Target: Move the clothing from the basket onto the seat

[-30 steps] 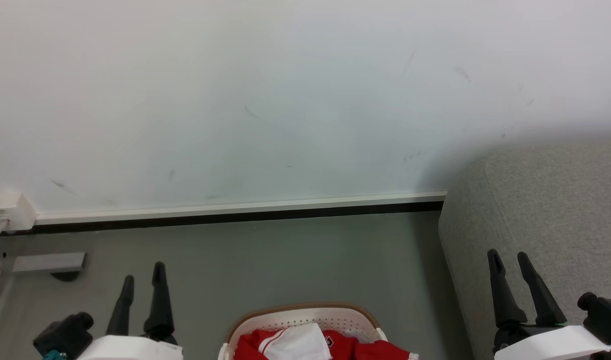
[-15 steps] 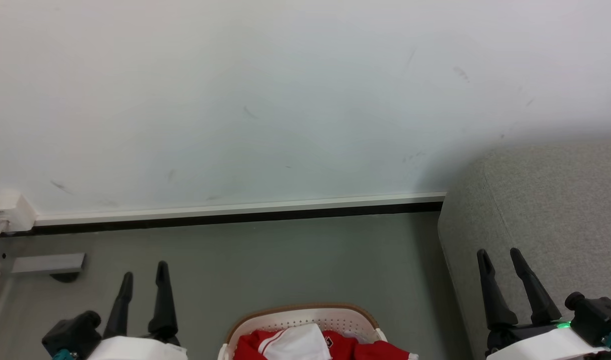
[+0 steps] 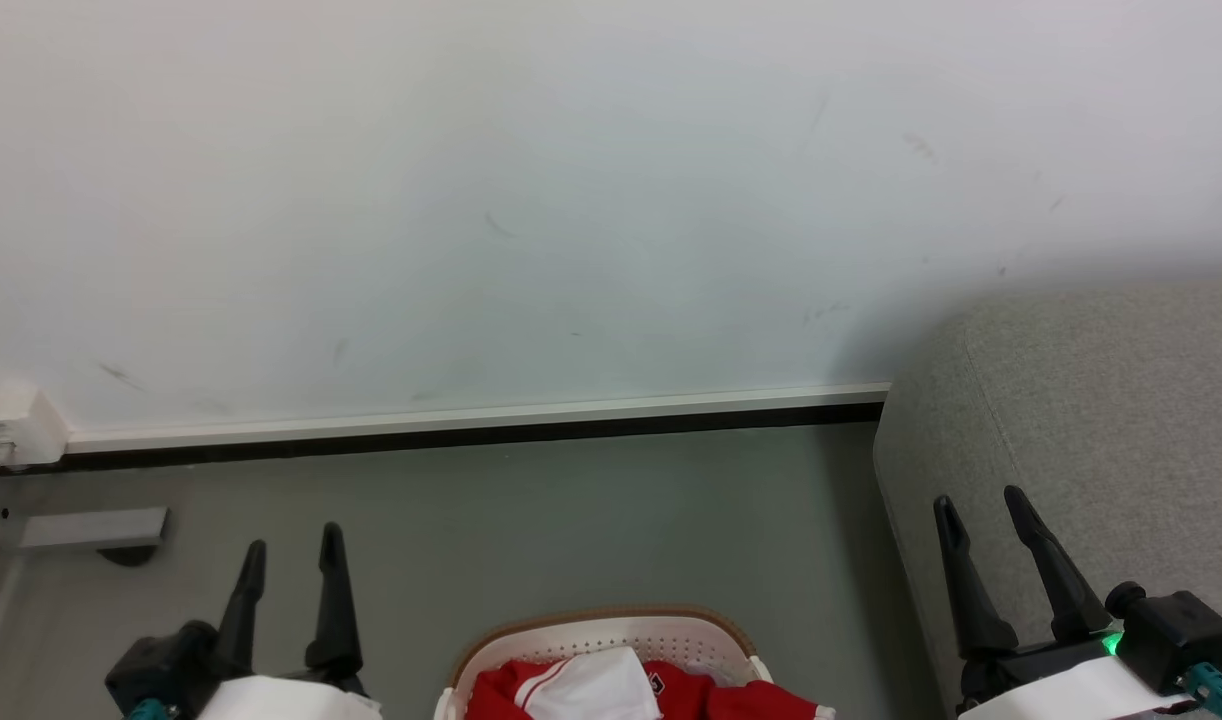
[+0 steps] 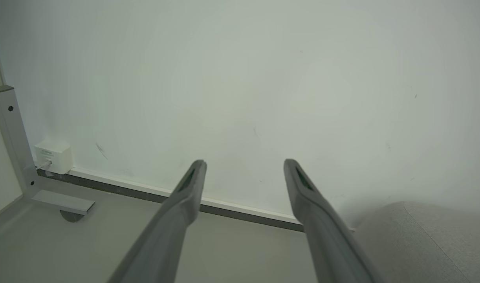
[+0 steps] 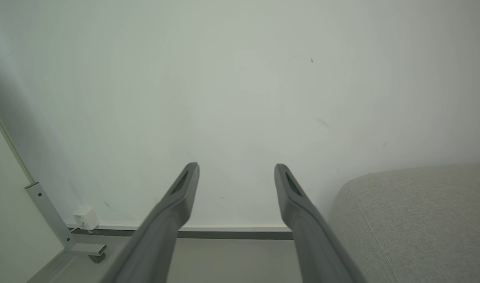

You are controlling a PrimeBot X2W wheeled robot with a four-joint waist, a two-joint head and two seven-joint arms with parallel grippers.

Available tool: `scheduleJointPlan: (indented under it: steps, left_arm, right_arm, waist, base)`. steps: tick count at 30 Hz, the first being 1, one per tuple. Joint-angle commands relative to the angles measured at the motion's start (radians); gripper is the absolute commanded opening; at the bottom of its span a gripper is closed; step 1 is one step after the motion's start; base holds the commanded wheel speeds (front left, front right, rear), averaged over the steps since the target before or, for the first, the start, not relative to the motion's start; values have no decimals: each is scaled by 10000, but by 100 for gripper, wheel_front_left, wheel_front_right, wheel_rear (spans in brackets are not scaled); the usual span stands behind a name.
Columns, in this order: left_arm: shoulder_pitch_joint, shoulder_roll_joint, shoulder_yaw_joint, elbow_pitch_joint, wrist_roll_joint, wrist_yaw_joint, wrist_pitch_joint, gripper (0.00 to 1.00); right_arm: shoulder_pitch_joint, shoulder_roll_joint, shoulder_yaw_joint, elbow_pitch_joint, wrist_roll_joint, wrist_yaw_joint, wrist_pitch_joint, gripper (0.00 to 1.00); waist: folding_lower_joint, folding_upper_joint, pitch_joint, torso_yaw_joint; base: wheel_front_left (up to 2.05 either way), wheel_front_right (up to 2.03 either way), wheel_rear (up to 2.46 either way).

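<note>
- Since a second ago both arms have edged inward; left gripper (image 3: 293, 537) and right gripper (image 3: 979, 496) stand spread wide, empty.
- Clothing (image 3: 591, 690) lies in the basket (image 3: 601, 612), near the seat (image 3: 1101, 400); transfer not yet begun.

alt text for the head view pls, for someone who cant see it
A white laundry basket holding red and white clothing sits on the grey floor at the bottom centre, between the open left gripper and open right gripper. A grey sofa stands at the right against a pale wall.
</note>
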Motion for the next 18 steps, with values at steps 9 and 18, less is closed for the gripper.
scheduleJointPlan:
  steps: [9,18]
  left_arm:
    - [52,89,-37,60,803,78,-279,100]
    - [60,92,-73,64,1368,162,-432,100]
  right_arm:
    - [-128,-93,96,46,-653,-19,-241,100]
    - [-133,-112,117,38,-1143,-20,-394,100]
  waist:
    - [0,0,-35,-11]
    - [0,0,-63,-9]
  base:
    - [0,0,0]
    - [0,0,0]
